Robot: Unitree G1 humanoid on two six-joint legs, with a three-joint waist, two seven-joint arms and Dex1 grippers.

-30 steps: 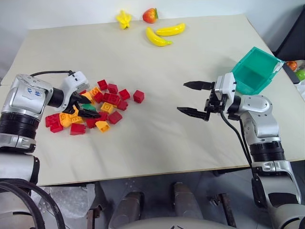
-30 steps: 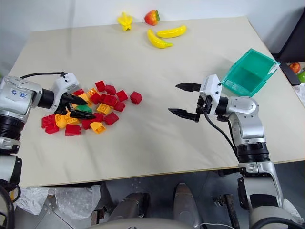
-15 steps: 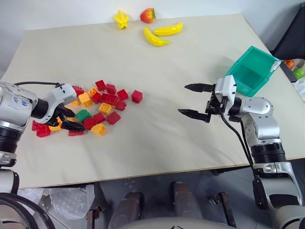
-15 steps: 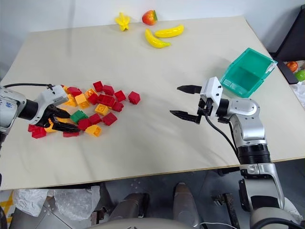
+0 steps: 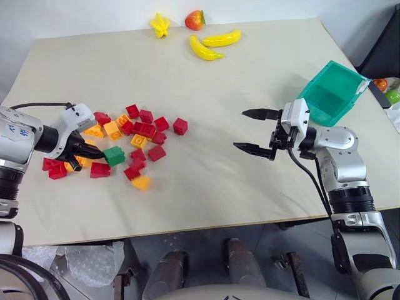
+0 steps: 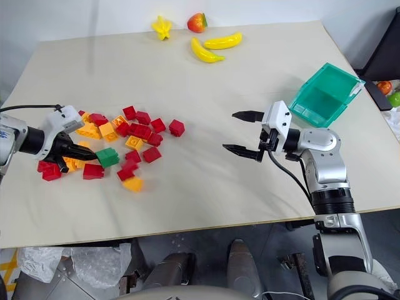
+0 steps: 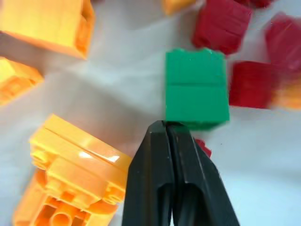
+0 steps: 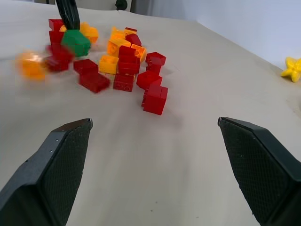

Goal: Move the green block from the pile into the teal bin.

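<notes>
left tool (image 7: 170, 129) shut empty, tips touching green block (image 7: 196, 88).

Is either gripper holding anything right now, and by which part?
Nothing is held. The left gripper is shut empty, fingertips at the green block's near edge. The right gripper is open, empty.

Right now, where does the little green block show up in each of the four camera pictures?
Left eye view: green block at the pile's near-left edge, just past the left gripper.
Right eye view: same spot, among red and orange bricks.
Left wrist view: centre, right at the shut fingertips, not between them.
Right wrist view: far across the table.
Shared landmark: the lone red brick on the pile's right.
</notes>
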